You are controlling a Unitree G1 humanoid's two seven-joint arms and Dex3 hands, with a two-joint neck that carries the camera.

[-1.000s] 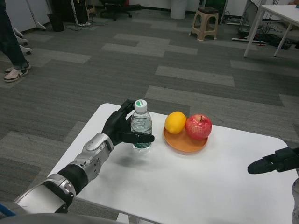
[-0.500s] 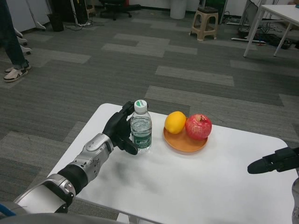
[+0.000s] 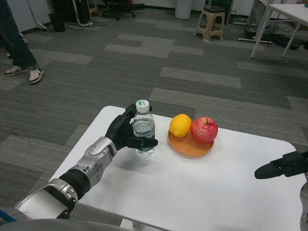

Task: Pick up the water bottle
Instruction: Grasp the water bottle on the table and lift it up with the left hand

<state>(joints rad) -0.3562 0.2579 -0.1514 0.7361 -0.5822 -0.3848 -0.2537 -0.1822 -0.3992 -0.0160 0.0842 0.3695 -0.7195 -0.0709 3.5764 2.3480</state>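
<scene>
While the left hand grips the bottle beside the plate, the right hand waits, seemingly empty.

Left robot hand clasped (fingers curled); right robot hand extended.

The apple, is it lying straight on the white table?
No, the apple sits on an orange plate beside the lemon.

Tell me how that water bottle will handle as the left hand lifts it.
The water bottle is small, clear plastic and looks filled, so probably fairly heavy for its size. Its smooth, thin wall may flex or slip under the left hand wrapped around its middle. Tall and narrow, it would likely tip toward the plate if nudged.
</scene>
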